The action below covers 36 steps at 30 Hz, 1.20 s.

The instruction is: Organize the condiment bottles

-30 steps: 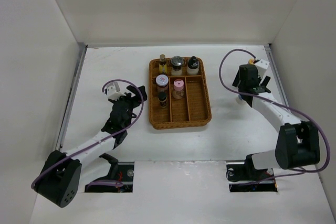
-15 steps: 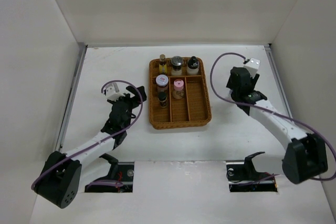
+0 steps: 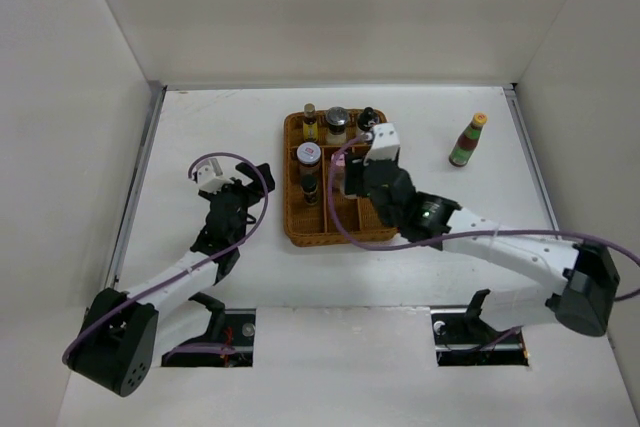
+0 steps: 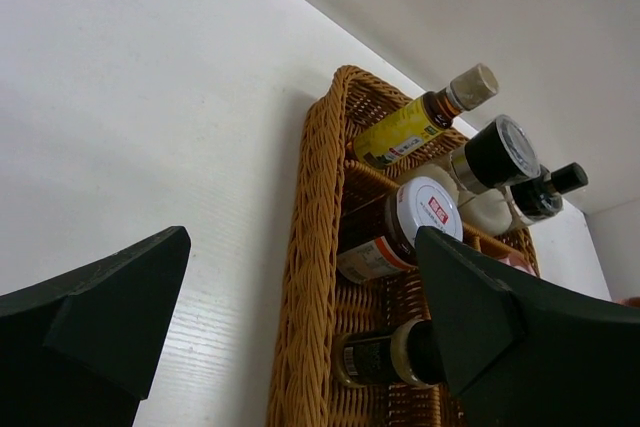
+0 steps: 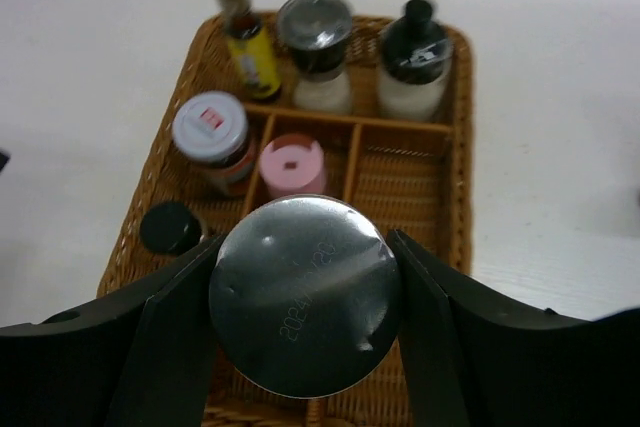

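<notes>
My right gripper [image 5: 305, 297] is shut on a jar with a silver lid [image 5: 305, 292] and holds it above the brown wicker tray [image 5: 455, 197]. In the top view the right gripper [image 3: 352, 179] hangs over the tray's middle. Below it stand a yellow-label bottle [image 5: 245, 37], a silver-lidded shaker [image 5: 315, 32], a black-capped white bottle [image 5: 415, 47], a white-lidded jar [image 5: 210, 127], a pink-lidded jar [image 5: 292, 162] and a black-capped bottle [image 5: 170, 227]. A yellow-capped green-label sauce bottle [image 3: 467, 140] stands on the table at the right. My left gripper [image 3: 245, 182] is open and empty, left of the tray.
The tray's right compartment [image 5: 405, 187] holds nothing. The left wrist view shows the tray's left rim [image 4: 315, 277] close ahead between my open fingers [image 4: 110, 307]. White walls enclose the table on three sides.
My right arm has swung from the far right to above the tray, holding the silver-lidded jar. The sauce bottle now shows standing at the right. The left arm has barely moved.
</notes>
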{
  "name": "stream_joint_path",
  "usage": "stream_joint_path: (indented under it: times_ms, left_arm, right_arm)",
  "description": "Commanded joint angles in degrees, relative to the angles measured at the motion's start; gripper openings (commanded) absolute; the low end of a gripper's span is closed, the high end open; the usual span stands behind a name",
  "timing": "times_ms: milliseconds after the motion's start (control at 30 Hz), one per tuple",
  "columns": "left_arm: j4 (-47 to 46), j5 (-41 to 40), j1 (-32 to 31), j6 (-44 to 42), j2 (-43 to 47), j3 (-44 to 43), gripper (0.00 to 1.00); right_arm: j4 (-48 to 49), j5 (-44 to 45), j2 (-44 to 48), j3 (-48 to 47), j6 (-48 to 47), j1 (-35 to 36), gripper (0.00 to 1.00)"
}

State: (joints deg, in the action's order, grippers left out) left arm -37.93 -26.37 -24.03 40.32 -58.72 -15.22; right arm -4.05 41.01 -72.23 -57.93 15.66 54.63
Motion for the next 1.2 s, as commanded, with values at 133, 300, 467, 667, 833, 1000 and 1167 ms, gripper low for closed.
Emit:
stream_joint_path:
  times_ms: [133, 300, 467, 667, 833, 1000, 1167]
  left_arm:
    - [-2.59, -0.70, 0.79, -0.15, -0.26, -0.07, 1.00]
    - [-2.58, -0.79, 1.05, -0.15, 0.27, 0.19, 1.00]
    - [-2.76, -0.26, 0.88, -0.15, -0.52, -0.16, 1.00]
    - [-2.85, -0.26, 0.88, -0.15, -0.43, -0.07, 1.00]
    - [-2.58, -0.26, 0.96, -0.15, 0.45, 0.11, 1.00]
    - [-2.76, -0.26, 0.61, -0.06, -0.43, -0.16, 1.00]
    - [-2.50, -0.26, 0.70, -0.06, 0.53, 0.02, 1.00]
  right_arm:
    - [12.05, -2.43, -8.89, -2.62, -2.56, 3.86, 0.47]
    - [13.02, -3.13, -11.97, -2.54, -2.57, 3.77, 0.50]
    - [13.02, -3.92, -14.69, -0.96, -1.16, 3.24, 0.54]
    - [12.50, -5.50, -15.14, 0.45, -0.02, 1.31, 0.68]
    - [10.82, -6.21, -12.77, 0.63, -0.10, 0.08, 0.85]
    - [8.54, -7.18, -5.31, -0.60, -1.07, -2.02, 1.00]
    - [7.05, -6.66, 1.64, -0.60, -1.42, -14.74, 0.89]
